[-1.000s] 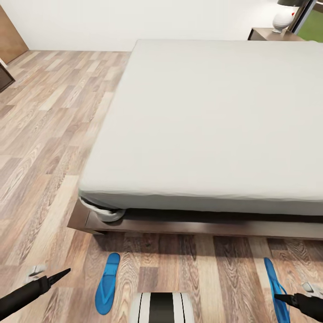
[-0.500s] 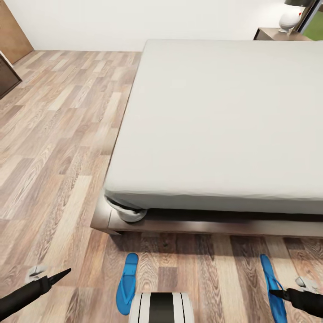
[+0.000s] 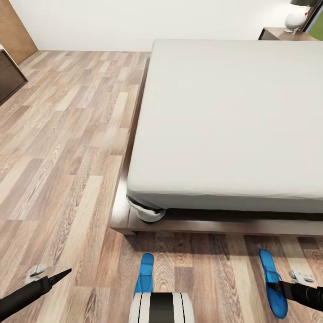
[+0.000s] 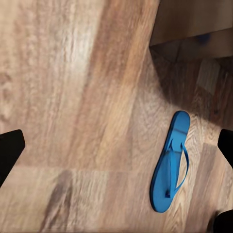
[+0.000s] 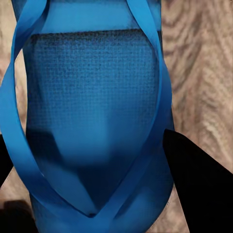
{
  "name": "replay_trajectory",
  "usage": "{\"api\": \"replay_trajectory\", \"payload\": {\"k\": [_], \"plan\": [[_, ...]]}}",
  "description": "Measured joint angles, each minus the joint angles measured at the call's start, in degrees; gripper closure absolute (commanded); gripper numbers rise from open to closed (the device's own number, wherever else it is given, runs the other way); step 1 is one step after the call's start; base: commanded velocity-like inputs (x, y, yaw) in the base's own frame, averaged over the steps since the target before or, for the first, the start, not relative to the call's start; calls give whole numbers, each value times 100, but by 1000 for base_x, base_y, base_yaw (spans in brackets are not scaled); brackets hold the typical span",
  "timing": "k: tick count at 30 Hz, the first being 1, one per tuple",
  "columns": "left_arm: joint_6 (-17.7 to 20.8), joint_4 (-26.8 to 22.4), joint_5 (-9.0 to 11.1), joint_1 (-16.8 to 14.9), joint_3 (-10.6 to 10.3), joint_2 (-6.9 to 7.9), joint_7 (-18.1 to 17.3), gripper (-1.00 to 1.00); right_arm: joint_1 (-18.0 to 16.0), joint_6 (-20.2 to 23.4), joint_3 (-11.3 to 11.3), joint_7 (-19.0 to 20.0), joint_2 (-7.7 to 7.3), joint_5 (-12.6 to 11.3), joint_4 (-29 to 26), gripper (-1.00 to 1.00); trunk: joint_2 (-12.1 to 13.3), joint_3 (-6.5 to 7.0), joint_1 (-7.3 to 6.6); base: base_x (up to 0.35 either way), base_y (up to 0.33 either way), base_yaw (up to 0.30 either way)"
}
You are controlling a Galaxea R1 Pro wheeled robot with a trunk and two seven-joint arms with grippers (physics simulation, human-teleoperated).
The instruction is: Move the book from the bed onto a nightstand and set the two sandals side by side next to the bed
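Sliding rightward in view since before, the bed (image 3: 233, 121) sits; right gripper (image 3: 279, 287) grips one sandal (image 3: 272, 282), lengthwise toward it; left gripper (image 3: 63, 273) open.

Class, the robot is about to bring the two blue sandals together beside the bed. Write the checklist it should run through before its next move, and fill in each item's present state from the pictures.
1. Right gripper has hold of the right sandal: ok, its fingers stand at either side of the sandal in the right wrist view.
2. Left sandal lies flat on the floor: ok.
3. Left gripper free: cannot tell how its jaws stand; it holds nothing.
4. Sandals side by side: not ok, a wide gap lies between them.
5. Both near the bed: ok, just off its frame.
6. Book off the bed: cannot tell.
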Motion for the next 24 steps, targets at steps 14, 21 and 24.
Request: {"api": "replay_trajectory", "payload": {"k": [14, 21, 24], "plan": [[-7, 1, -1, 1, 0, 0, -1, -100, -1, -346, 4, -40, 14, 12, 55, 100, 0, 0, 0, 0, 147, 0], [-6, 2, -1, 1, 3, -3, 6, -100, -1, -388, 14, -1202, 312, 32, 22, 100, 0, 0, 0, 0, 276, 0], [-8, 3, -1, 1, 1, -2, 6, -100, -2, -387, 16, -1451, 347, 26, 19, 100, 0, 0, 0, 0, 277, 0]]}}
